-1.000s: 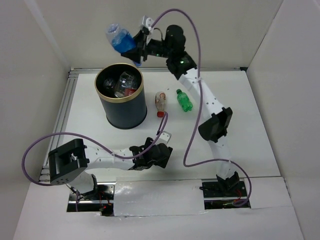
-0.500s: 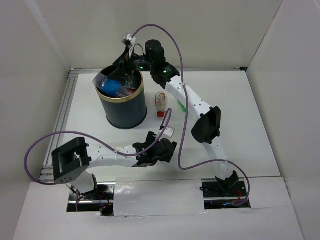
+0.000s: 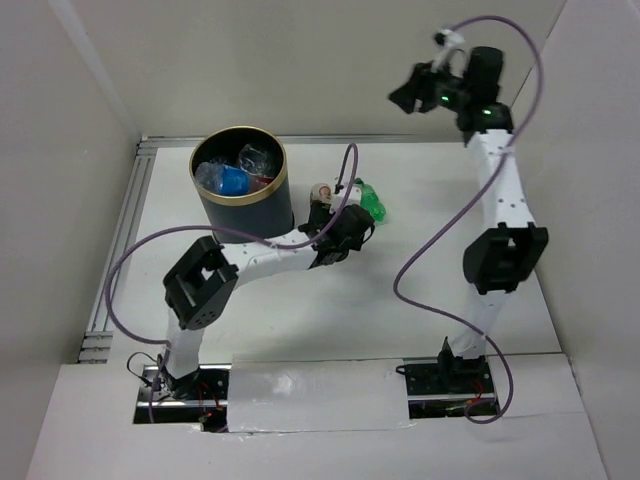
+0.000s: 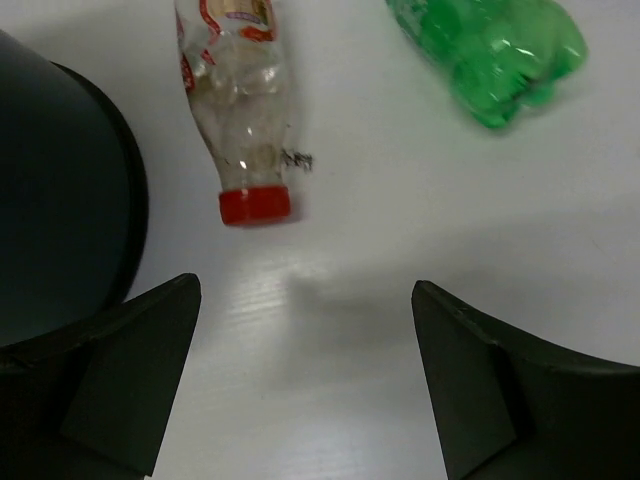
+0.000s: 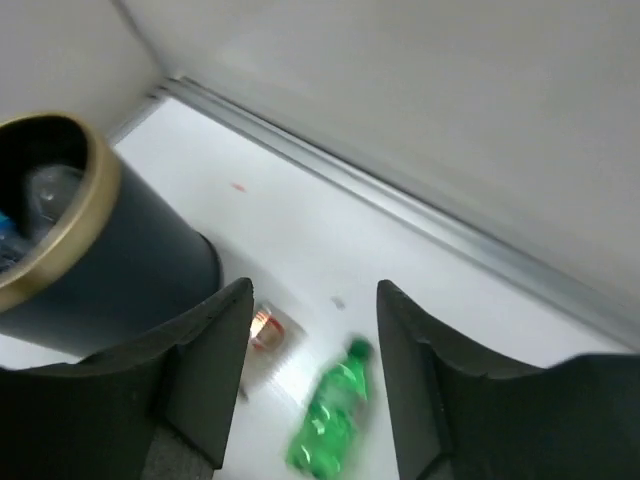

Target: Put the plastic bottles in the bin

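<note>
Elbow bent in front of the bin [image 3: 250, 218], the left arm [image 3: 265, 255] reaches low across the table [image 3: 320, 310]. Its forearm runs rightward and the left gripper [image 4: 305, 290] hangs just short of the two loose bottles. Its fingers are spread as wide as they go, with nothing between them but bare tabletop. Over on the other side the right arm [image 3: 500, 190] stands tall, nearly straight up. The right gripper [image 5: 315, 290] is high in the air by the back wall [image 3: 300, 60], its fingers parted and empty.

Now the bottles. The clear bottle [image 4: 240, 110] lies on its side near the bin's right flank, long axis running front to back, red cap [image 4: 255, 205] aimed at the left gripper and the near edge. The green bottle [image 4: 490, 50] lies just to its right, slanted, cap toward the back wall and base toward the near right. Neither is touched.

Big change from a second ago! Back then the right gripper held a blue-labelled bottle [image 3: 230, 180] above the bin's far rim. That bottle now sits inside the bin among clear ones, and the arm has swung away to the right. The left arm, folded by the near edge before, has pushed forward to the bottles. Both loose bottles lie where they were.
</note>
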`<state>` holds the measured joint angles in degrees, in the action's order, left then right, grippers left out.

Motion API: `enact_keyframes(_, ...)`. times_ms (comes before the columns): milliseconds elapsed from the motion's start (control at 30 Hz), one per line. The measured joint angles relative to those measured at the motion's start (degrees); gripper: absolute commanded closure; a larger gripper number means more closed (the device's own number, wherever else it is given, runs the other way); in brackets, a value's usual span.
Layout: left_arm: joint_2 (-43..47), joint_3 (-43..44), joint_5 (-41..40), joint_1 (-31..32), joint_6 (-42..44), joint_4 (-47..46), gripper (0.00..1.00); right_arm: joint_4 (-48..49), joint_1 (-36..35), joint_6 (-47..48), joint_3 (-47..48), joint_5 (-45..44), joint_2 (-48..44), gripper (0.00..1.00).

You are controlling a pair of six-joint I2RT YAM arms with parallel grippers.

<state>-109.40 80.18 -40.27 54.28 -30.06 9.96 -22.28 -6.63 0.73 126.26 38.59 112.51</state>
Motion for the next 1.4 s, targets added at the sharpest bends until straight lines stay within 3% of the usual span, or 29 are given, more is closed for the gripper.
enact_keyframes(67, -4.39, 5.57, -1.33, -1.66, -0.24, 2.4, 0.01, -1.88, 8.37, 1.07, -5.42, 1.73, -3.21, 0.58)
enact_keyframes(233, -14.27, 15.26, -4.09, -4.63, -0.37, 7.08, 0.01, -7.34, 22.49, 3.5, -20.24, 7.41, -9.35, 0.41)
enact_keyframes(433, -22.88, 22.16, -7.08, -6.97, -3.13, 13.77, 0.03, -12.28, 25.88, 8.94, -36.54, 12.15, -17.81, 0.33)
enact_keyframes(533, -23.61, 24.26, -6.88, -8.35, -3.69, 15.54, 0.2, -12.85, 25.83, 10.71, -41.66, 13.4, -21.97, 0.33)
enact_keyframes(567, -23.85, 24.74, -6.51, -8.81, -3.58, 15.89, 0.37, -12.9, 25.77, 10.99, -42.86, 13.64, -23.1, 0.33)
enact_keyframes(667, -24.7, 25.49, -5.75, -9.92, -3.23, 16.48, 0.59, -12.85, 25.27, 11.54, -43.76, 13.75, -24.13, 0.37)
enact_keyframes(700, -24.72, 25.44, -5.64, -10.21, -3.02, 16.5, 0.7, -12.79, 25.07, 11.63, -43.78, 13.57, -24.09, 0.39)
enact_keyframes(800, -24.22, 24.44, -5.31, -10.29, -3.08, 15.21, 0.84, -12.59, 23.74, 12.09, -43.82, 12.52, -23.21, 0.4)
enact_keyframes(933, -19.8, 18.78, -1.9, -10.16, -3.23, 13.38, 0.95, -12.39, 20.15, 12.5, -43.76, 8.98, -20.02, 0.2)
enact_keyframes(1100, -7.08, 10.97, 2.32, -9.18, -0.57, 11.37, 1.0, -12.33, 13.35, 13.42, -41.46, 1.36, -12.17, 0.18)
enact_keyframes(1400, 24.52, 11.08, 1.7, -5.73, 8.31, 0.52, 1.0, -12.39, 5.6, 13.25, -31.91, -8.7, 1.6, 0.15)
